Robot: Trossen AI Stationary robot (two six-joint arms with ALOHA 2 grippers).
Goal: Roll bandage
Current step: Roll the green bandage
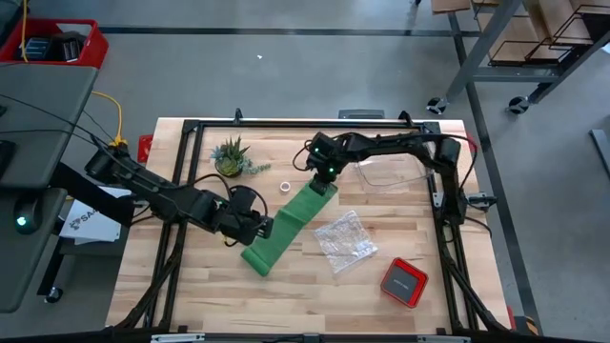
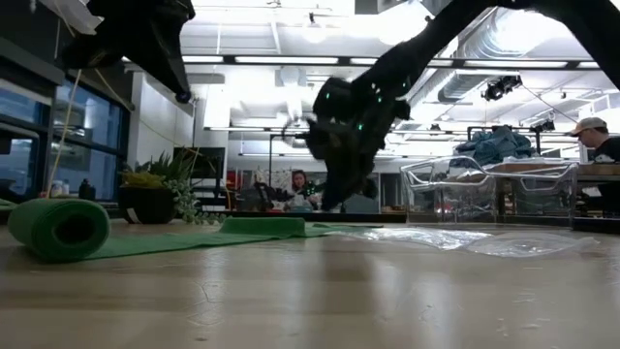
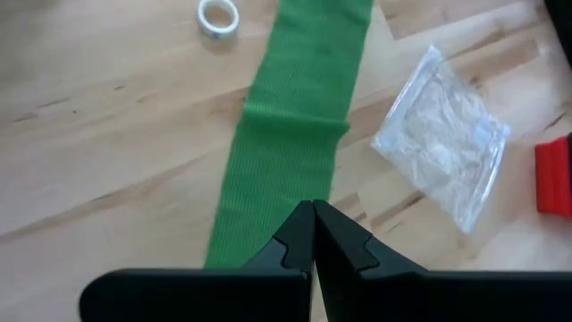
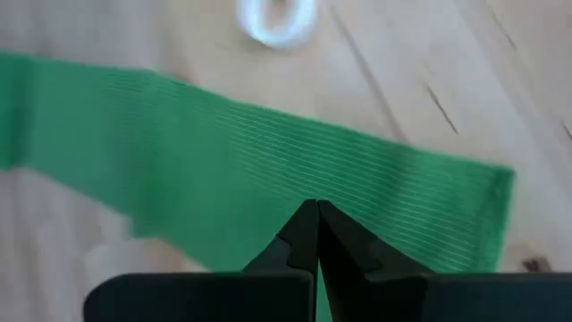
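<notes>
Nearest the low camera, bare counter (image 2: 320, 291) runs back to the rolled end of the bandage (image 1: 291, 227), a fat green coil lying on its side at the near-left, with the unrolled strip trailing away from it toward the far right. From above, the band runs diagonally across the middle of the counter, coil end nearer, flat end farther.

Just left of the strip, beside the coil end, the left tool (image 1: 267, 229) hovers with its fingers pressed together and nothing between them; its wrist camera looks straight along the green strip. It is probably set there to push or turn the coil onward along the band.

At the far end, the right tool (image 1: 327, 181) sits over the flat tail, also pressed together; it is moving quickly just above the fabric, not pressing on it.

Right of the strip lies a crinkled clear bag (image 1: 345, 240), close enough to be snagged if the coil wanders. A red box (image 1: 404, 282) sits nearer and farther right. A white ring (image 1: 285, 187) lies left of the far end, with a potted plant (image 1: 232, 158) beyond.
</notes>
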